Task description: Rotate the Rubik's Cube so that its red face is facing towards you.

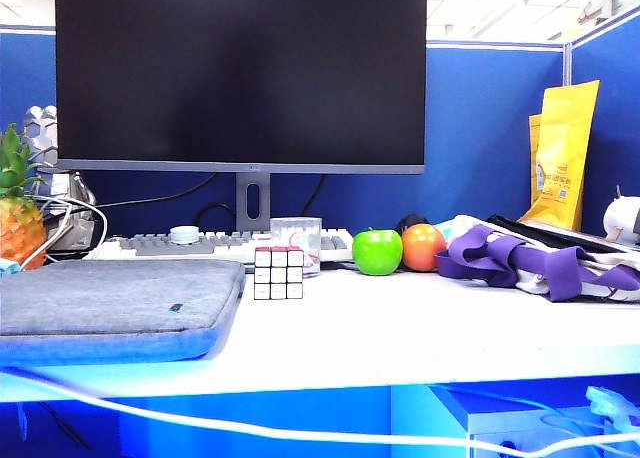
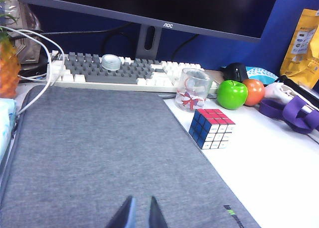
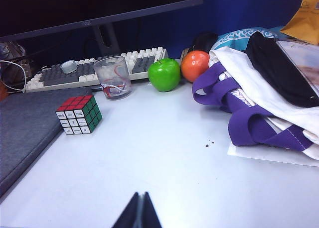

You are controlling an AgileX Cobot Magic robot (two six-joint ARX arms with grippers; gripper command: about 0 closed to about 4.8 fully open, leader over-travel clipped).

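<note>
One Rubik's Cube (image 1: 278, 273) on bench (image 1: 420, 328), red face (image 2: 215, 114) up: light, rigid, slick; grip opposite sides. Left tool (image 2: 138, 215) nearly together, right tool (image 3: 139, 211) together, both well apart from it.

A large black monitor (image 1: 240, 73) stood behind a grey-and-white keyboard (image 2: 119, 71). A clear patterned glass cup (image 3: 113, 77) sat near a shiny green apple (image 1: 377, 251), which touched an orange fruit (image 1: 423, 246). A grey fabric sleeve (image 2: 99, 153) lay flat; purple straps (image 3: 244, 123) draped a white bag.
</note>
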